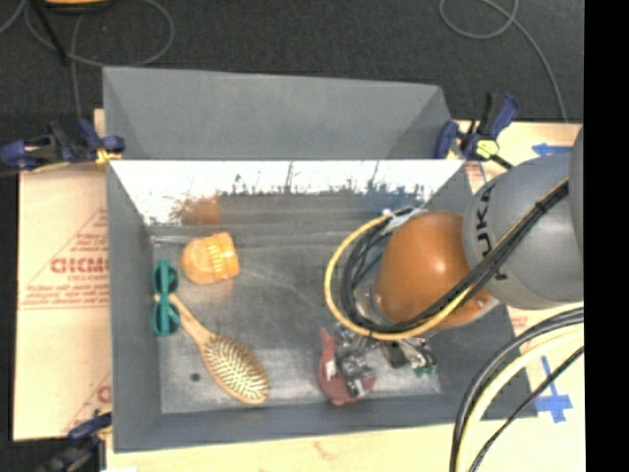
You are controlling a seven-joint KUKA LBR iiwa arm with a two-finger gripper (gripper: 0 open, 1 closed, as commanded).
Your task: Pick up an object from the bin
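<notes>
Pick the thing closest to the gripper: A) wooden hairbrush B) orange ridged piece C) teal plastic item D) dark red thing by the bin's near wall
D: the gripper hangs right over the dark red thing at the lower right of the bin, while the hairbrush lies well to its left.

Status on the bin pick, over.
Gripper down by the bin's front wall, right of middle, over a dark red thing. Wooden hairbrush left of it, apart. Orange thing and teal piece far left, out of the way.

The bin [130, 264] is grey, the lump [209, 260] orange, the glasses [163, 299] teal, the hairbrush [232, 364] tan.
</notes>
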